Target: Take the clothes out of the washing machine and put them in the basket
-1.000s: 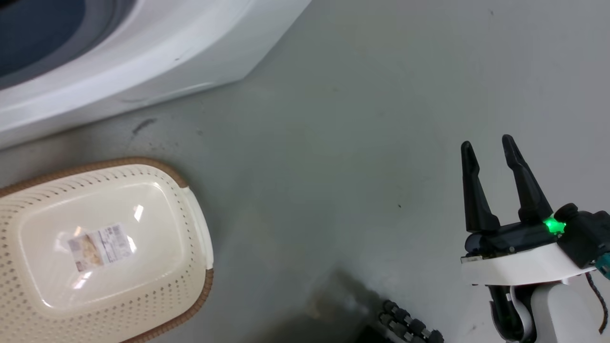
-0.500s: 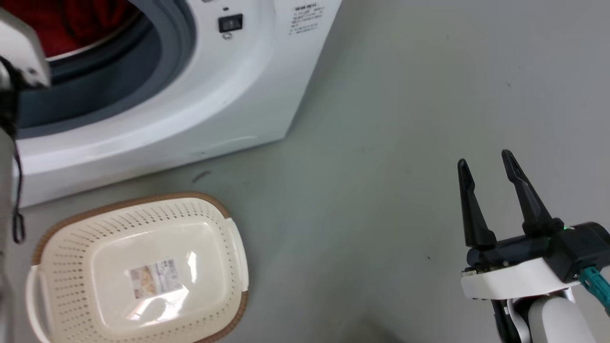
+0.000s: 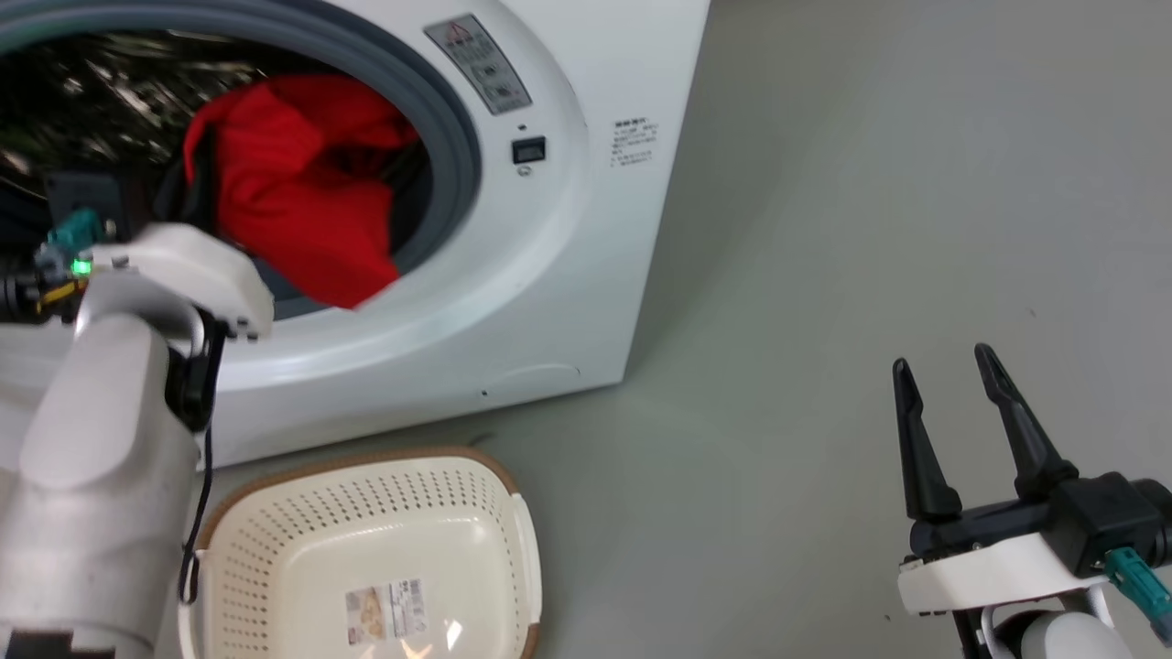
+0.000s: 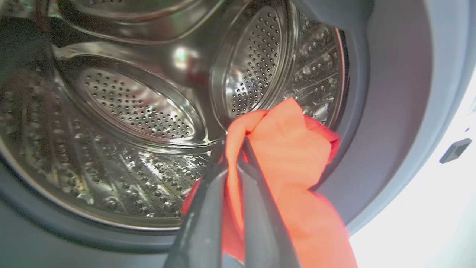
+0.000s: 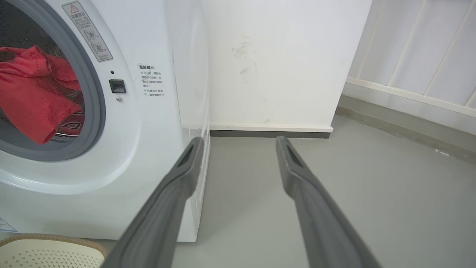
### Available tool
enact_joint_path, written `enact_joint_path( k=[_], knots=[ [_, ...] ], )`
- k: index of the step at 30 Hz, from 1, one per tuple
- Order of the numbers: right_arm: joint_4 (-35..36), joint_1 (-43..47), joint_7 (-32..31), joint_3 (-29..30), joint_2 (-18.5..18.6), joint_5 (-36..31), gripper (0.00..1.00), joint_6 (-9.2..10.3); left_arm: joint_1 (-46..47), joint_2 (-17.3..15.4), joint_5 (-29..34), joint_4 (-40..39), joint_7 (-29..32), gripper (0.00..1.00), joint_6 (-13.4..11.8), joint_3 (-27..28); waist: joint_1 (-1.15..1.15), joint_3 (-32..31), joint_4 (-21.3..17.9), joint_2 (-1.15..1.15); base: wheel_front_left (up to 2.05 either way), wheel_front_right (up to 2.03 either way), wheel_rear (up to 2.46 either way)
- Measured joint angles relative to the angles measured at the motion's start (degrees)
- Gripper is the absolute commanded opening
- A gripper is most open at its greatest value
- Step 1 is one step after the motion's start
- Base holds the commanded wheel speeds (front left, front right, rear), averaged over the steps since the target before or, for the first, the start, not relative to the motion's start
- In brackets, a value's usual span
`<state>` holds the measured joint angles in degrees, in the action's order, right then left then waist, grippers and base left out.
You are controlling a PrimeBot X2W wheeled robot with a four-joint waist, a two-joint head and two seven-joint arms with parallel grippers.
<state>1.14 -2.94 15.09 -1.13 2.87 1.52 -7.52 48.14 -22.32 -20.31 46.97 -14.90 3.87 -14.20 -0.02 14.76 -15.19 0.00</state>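
Clothes (image 3: 302, 201) spill red over the door ring of the washing machine (image 3: 568, 275); the left gripper (image 4: 234, 139), jaws clamped on a fold, is placed to draw them to the basket (image 3: 366, 459) just below. The right gripper (image 3: 943, 359) hangs aside, jaws apart.

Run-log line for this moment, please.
left gripper: shut on red garment at washing machine mouth | right gripper: open | basket: no clothes

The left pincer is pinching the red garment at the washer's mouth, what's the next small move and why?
Probably pull the left pincer out of the washing machine, kept shut: the red garment is clamped in it, hanging over the door ring, and the basket sits empty below.
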Motion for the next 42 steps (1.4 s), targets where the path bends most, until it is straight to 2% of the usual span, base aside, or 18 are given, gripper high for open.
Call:
enact_joint_path(
  k=[4,15,18,23,32,36,42],
  knots=[
    [-0.33,1.19,0.00,-0.05,-0.02,-0.47,1.00,0.00,-6.84,0.21,1.58,-7.98,0.00,0.00,0.00,2.88,0.01,-3.51,1.34,0.00,0.00,0.00,0.00],
    [-0.82,3.93,0.00,0.88,0.03,-1.20,1.00,0.00,-24.31,4.44,6.45,-33.27,-0.09,0.00,-0.03,10.56,0.01,-10.48,5.39,0.00,0.00,0.00,0.00],
    [-1.00,4.88,0.00,1.01,0.01,-1.19,1.00,0.00,-28.16,6.72,5.86,-38.49,-0.11,0.00,0.26,12.73,0.01,-11.64,6.53,0.00,0.00,0.00,0.00],
    [-1.54,5.91,0.00,1.38,0.02,-0.85,1.00,0.00,-33.78,8.75,5.83,-44.00,-0.16,0.00,1.12,13.28,0.00,-13.48,8.17,0.00,0.00,0.00,0.00],
    [-1.24,5.81,0.00,1.54,0.01,-0.24,1.00,0.00,-40.97,9.87,3.79,-43.28,1.18,0.00,1.23,12.61,0.01,-11.55,9.93,0.00,0.00,0.00,0.00],
    [-1.11,5.43,0.00,1.87,0.01,-0.58,1.00,0.00,-43.12,9.68,3.83,-38.72,3.48,0.00,1.13,11.89,0.02,-9.54,10.28,0.00,0.00,0.00,0.00],
    [-0.98,3.85,0.00,1.96,0.01,-1.45,1.00,0.00,-42.26,9.77,3.59,-29.62,1.55,0.00,0.64,12.43,0.02,-5.50,10.50,0.00,0.00,0.00,0.00]
  ],
)
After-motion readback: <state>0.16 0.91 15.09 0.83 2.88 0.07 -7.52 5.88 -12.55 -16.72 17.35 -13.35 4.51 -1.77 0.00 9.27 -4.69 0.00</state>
